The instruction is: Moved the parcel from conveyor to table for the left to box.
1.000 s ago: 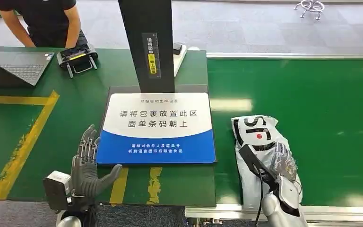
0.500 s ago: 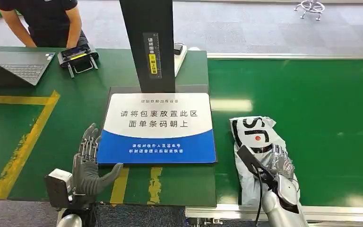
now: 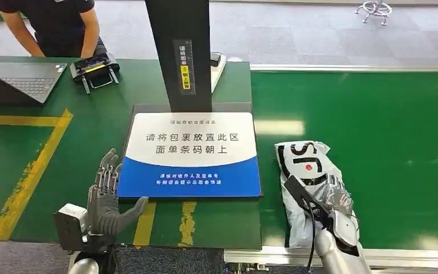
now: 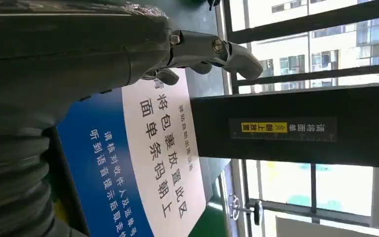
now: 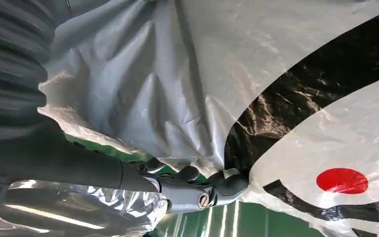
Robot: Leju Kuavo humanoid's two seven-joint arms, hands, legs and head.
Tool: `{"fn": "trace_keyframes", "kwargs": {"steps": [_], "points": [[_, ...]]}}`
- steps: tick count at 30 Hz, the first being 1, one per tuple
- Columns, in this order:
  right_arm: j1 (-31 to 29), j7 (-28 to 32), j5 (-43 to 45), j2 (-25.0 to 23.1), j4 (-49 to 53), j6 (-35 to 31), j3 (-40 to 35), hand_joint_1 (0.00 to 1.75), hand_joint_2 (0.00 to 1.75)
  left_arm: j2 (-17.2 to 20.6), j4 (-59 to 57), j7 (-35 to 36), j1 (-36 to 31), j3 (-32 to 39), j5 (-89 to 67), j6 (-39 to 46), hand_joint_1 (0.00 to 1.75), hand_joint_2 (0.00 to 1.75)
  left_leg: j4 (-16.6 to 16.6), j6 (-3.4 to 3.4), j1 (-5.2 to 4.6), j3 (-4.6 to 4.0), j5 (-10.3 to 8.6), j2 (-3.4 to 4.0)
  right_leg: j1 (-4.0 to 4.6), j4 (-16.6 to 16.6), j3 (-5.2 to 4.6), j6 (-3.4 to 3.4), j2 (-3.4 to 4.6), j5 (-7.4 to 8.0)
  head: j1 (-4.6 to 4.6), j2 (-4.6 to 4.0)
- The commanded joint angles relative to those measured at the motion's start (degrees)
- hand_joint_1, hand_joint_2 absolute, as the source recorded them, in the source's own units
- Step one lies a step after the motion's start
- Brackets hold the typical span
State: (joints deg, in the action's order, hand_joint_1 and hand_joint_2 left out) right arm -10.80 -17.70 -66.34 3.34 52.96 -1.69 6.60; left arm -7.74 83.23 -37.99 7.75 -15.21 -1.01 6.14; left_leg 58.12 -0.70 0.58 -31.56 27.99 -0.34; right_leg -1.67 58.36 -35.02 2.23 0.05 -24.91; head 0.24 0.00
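Observation:
A grey-white plastic parcel with black lettering and a red dot lies on the green conveyor, just right of the table. My right hand is on its near end. In the right wrist view my thumb and fingers pinch the crumpled parcel film at its edge. My left hand is open, fingers spread, above the green table at the near left corner of the blue-and-white mat. In the left wrist view the left hand holds nothing beside the mat.
A black scanner column rises at the mat's far edge. A laptop and a black device sit at the table's far left, where a person stands. Yellow tape lines cross the left of the table.
The parcel and my right hand have shifted slightly left, toward the table. My left hand has stayed where it was.

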Motion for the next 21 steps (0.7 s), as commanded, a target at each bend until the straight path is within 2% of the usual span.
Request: {"fn": "trace_keyframes", "kwargs": {"steps": [1, 2, 3, 10, 17, 21], "points": [[-0.70, 1.32, 1.38, 0.75, -8.95, 2.56, -0.05, 1.26, 1.75, 1.66, -4.09, 0.04, -1.23, -0.81, 0.36, 0.07, 0.00, 1.75, -0.10, 0.01, 0.03, 0.12, -0.06, -0.07, 0.05, -0.13, 0.17, -0.12, -0.10, 0.04, 0.00, 0.00], [-0.75, 1.32, 1.38, 0.78, -9.10, 2.60, -0.08, 1.68, 1.75, 1.68, -4.07, 0.03, -1.22, -0.79, 0.36, 0.10, 0.00, 1.75, -0.31, 0.03, 0.04, 0.15, -0.20, -0.08, 0.09, -0.35, 0.21, -0.27, -0.15, 0.19, 0.00, 0.00], [-1.15, 1.98, 1.70, 0.83, -10.13, 3.03, -0.38, 1.75, 1.75, 1.84, -4.06, 0.00, -1.08, -0.78, 0.36, 0.26, 0.00, 1.75, -0.14, 0.02, 0.03, 0.15, -0.08, -0.05, 0.06, -0.18, 0.21, -0.15, -0.09, 0.07, 0.00, 0.00], [1.38, 2.90, 2.96, 0.43, -8.40, 2.53, -0.60, 1.75, 1.75, 2.18, -4.22, -0.45, -0.98, -1.55, 0.76, 1.16, 0.00, 1.75, -0.10, 0.06, 0.04, 0.27, -0.08, -0.12, 0.06, -0.25, 0.39, -0.03, -0.15, 0.09, 0.00, 0.00], [1.23, 3.32, 3.59, 0.63, -7.53, 2.36, -0.40, 1.75, 1.75, 2.39, -3.59, -0.48, -0.73, -1.69, 0.84, 1.57, 0.00, 1.75, -0.30, 0.06, 0.05, 0.31, -0.20, -0.15, 0.11, -0.45, 0.43, -0.14, -0.22, 0.21, -0.02, 0.00], [1.53, 3.44, 3.97, 0.58, -7.01, 2.19, -0.06, 1.75, 1.75, 2.01, -3.27, -0.46, -0.83, -1.38, 0.86, 1.70, 0.00, 1.75, -0.08, 0.07, 0.06, 0.30, -0.06, -0.11, 0.11, -0.25, 0.41, 0.02, -0.14, 0.09, -0.02, 0.00]]}}
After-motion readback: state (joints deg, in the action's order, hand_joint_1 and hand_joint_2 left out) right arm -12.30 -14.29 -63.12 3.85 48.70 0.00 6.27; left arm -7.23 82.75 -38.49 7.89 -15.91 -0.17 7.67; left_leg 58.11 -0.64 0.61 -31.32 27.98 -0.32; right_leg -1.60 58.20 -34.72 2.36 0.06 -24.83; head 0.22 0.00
